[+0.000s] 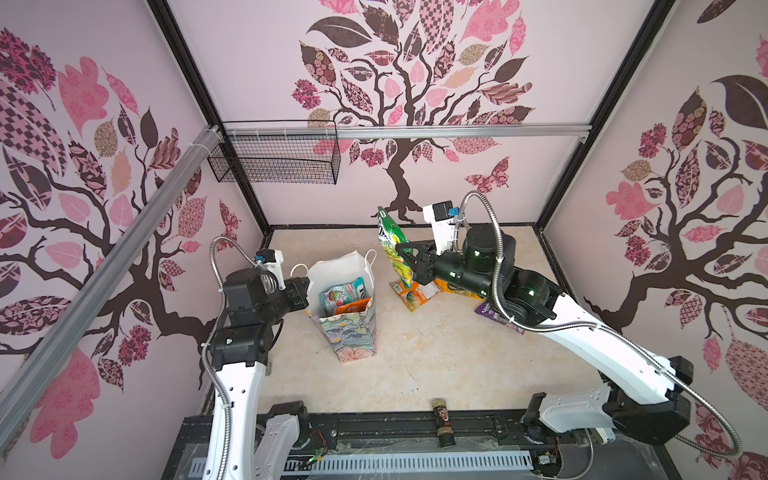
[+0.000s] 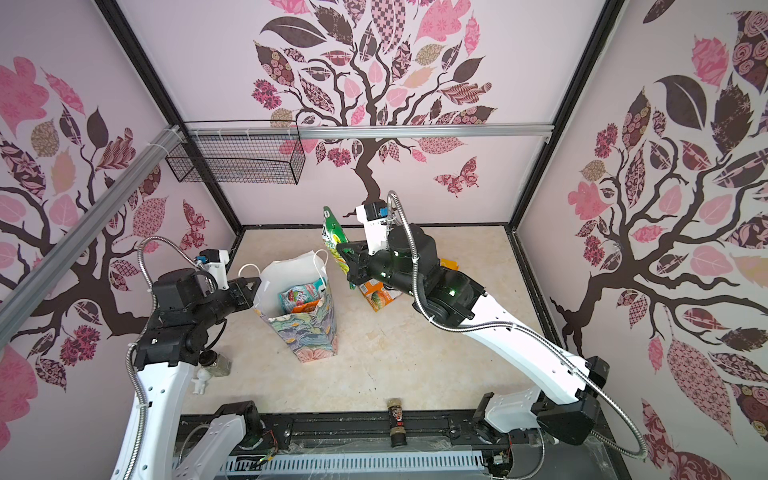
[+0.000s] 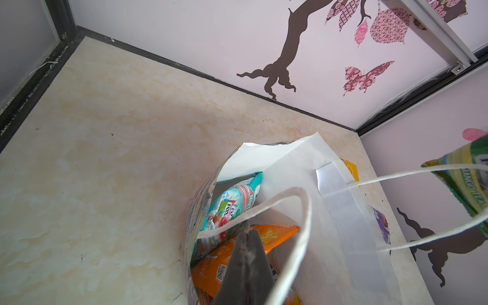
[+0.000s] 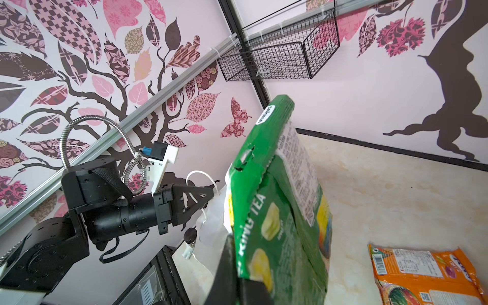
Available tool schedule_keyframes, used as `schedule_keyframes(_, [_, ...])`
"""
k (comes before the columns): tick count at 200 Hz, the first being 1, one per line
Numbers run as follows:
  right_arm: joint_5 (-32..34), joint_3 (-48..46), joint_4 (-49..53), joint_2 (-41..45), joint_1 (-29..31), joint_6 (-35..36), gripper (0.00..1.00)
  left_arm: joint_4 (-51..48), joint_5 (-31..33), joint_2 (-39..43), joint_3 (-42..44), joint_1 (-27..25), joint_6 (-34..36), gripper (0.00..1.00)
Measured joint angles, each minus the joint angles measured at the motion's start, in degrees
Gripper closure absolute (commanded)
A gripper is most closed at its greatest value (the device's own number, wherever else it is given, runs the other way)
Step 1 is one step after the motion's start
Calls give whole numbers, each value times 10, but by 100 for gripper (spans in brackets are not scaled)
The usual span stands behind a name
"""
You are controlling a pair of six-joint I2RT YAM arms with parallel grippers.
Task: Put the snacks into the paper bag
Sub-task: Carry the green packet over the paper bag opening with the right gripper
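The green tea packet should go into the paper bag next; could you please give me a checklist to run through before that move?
1. Grip: ok; right gripper clamps green packet.
2. Stance: ok; paper bag upright, mouth open.
3. Room inside: ok; teal packet and orange packet lie low.
4. Alignment: not ok; green packet hangs beside the bag, not above its mouth.
5. Bracing: cannot tell; left gripper is shut at the cord handle, grip unclear.

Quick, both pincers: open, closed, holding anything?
Left pincer: closed, apparently pinching the cord handle of the paper bag.
Right pincer: closed on the green packet.
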State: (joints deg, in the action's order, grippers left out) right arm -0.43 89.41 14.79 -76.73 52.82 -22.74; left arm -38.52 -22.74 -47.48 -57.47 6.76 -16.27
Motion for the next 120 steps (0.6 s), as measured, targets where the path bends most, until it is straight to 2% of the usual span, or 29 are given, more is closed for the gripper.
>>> schedule_keyframes(56, [-2, 85, 7, -56, 8, 7, 100, 1, 0, 1, 2, 0, 0, 94])
schedule_keyframes(78, [1, 115, 0, -83, 37, 14, 100, 2, 0, 2, 3, 0, 0, 95])
schedule_keyframes(120, [1, 116, -14, -103, 103, 42, 100, 3, 1, 7, 5, 0, 0, 95])
